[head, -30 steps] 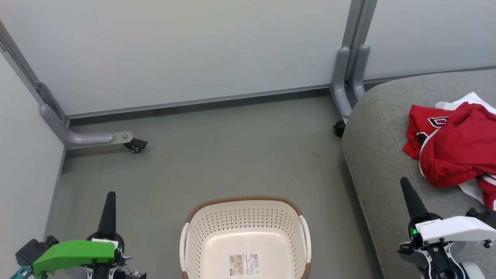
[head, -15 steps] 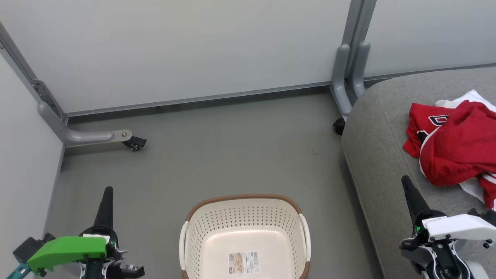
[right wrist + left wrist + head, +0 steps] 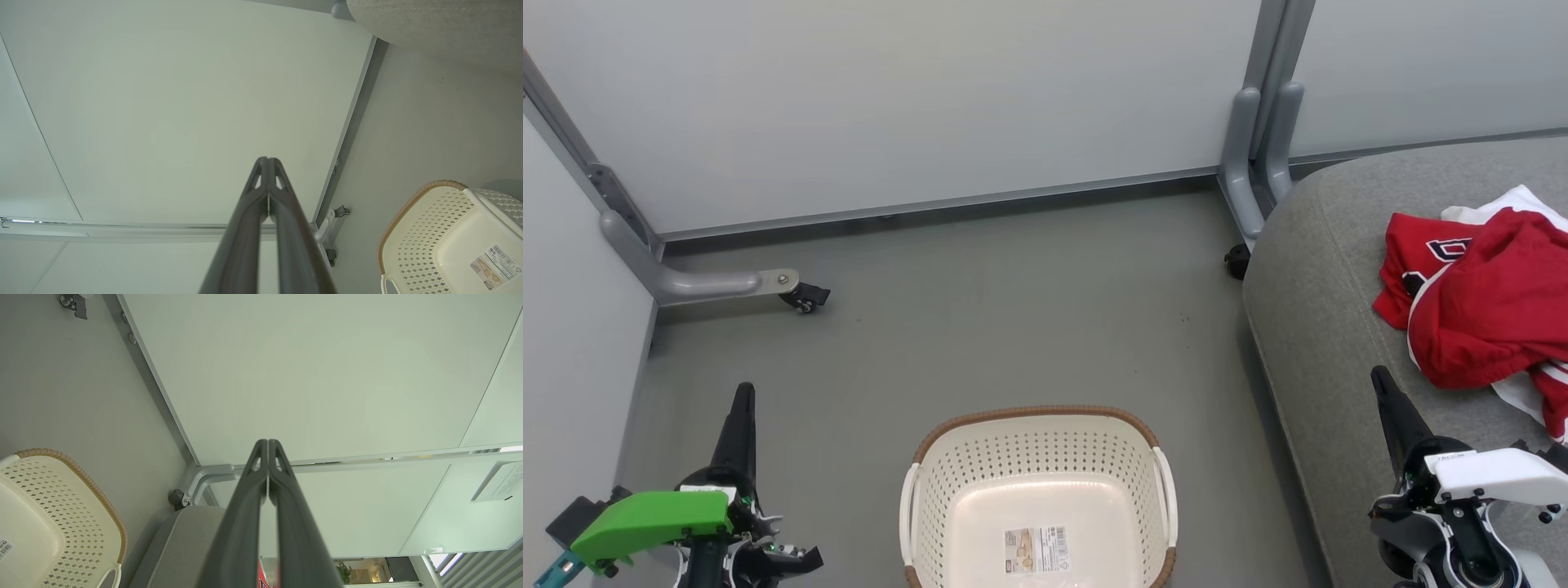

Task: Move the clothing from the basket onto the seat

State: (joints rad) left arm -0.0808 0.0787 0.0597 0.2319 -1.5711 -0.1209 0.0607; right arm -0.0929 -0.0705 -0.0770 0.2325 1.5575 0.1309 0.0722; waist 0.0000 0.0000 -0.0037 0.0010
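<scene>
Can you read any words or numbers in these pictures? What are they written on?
No text can be read in full.
The label in the basket: a barcode and tiny print, too small to read.
The jersey on the seat: black white-edged characters, folded and partly hidden, unreadable.
The sheet on the wall panel: lines of print, too blurred.

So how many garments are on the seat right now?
2. The red lettered jersey lies on the grey seat; the plain red shorts lie crumpled partly over it. The basket holds none. More could hide beneath the heap, which runs past the picture's edge.
</scene>
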